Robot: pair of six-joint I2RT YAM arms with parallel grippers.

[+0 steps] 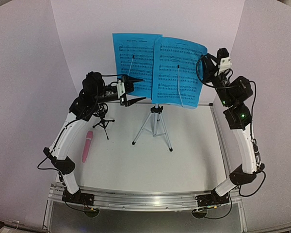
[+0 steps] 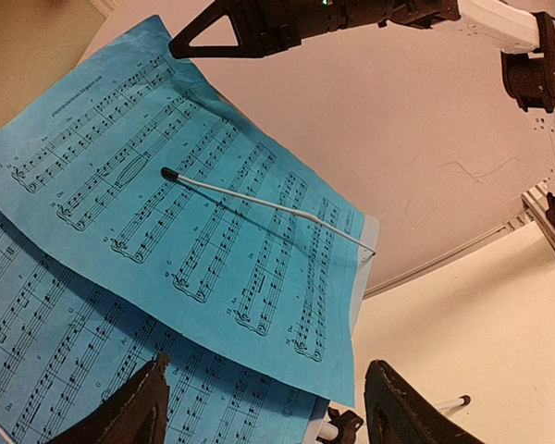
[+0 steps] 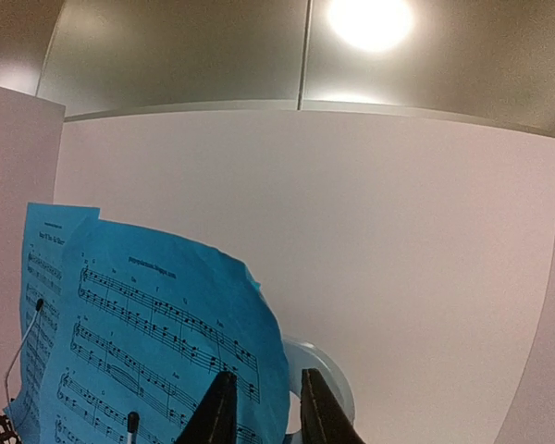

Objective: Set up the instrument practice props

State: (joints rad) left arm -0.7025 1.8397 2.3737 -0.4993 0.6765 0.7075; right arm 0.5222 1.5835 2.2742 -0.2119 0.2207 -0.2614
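Observation:
The music stand stands on its silver tripod (image 1: 156,124) at the middle back, and its pale edge shows in the right wrist view (image 3: 320,368). Two blue sheet-music pages, left (image 1: 133,63) and right (image 1: 179,70), rest on it under thin wire arms (image 2: 259,199). My left gripper (image 1: 137,90) (image 2: 268,363) is wide open and empty, level with the lower left of the pages. My right gripper (image 1: 203,70) (image 3: 266,375) is at the right page's outer edge (image 3: 276,351), its jaws a narrow gap apart. The pink stick microphone (image 1: 87,145) lies at the left. The small black tripod mic holder (image 1: 104,121) stands beside it.
White walls close in the back and both sides of the white tabletop (image 1: 194,150). The left arm's forearm passes over the mic holder. The right arm's finger (image 2: 259,23) shows at the top of the left wrist view.

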